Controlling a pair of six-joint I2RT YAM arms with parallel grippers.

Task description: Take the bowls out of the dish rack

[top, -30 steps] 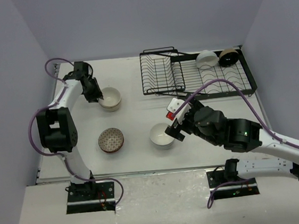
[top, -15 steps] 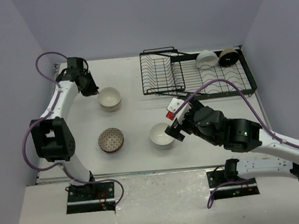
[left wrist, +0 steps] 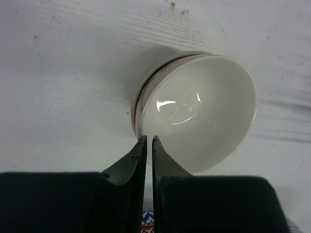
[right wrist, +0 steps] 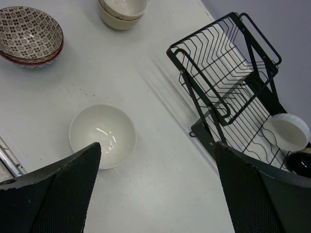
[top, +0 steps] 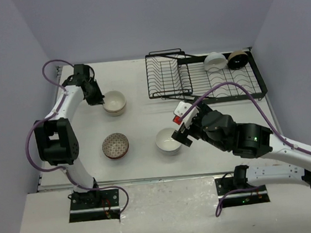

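The black wire dish rack (top: 196,79) stands at the back right and holds a white bowl (top: 215,61) and a dark-inside bowl (top: 237,59). On the table sit a cream bowl stack (top: 114,103), a patterned bowl stack (top: 116,145) and a white bowl (top: 168,142). My left gripper (top: 96,97) is shut and empty, its tips (left wrist: 148,141) just left of the cream bowl's (left wrist: 204,116) rim. My right gripper (top: 182,127) is open and empty above the table (right wrist: 156,145), with the white bowl (right wrist: 102,136) by its left finger.
In the right wrist view the rack (right wrist: 223,73) lies to the upper right with the white bowl (right wrist: 285,132) in it. The patterned stack (right wrist: 29,31) and cream stack (right wrist: 121,9) lie at the top left. Purple walls enclose the table.
My left gripper drew back a little from the cream bowl stack, then came back close to it and shut. The right arm and the bowls have not moved.
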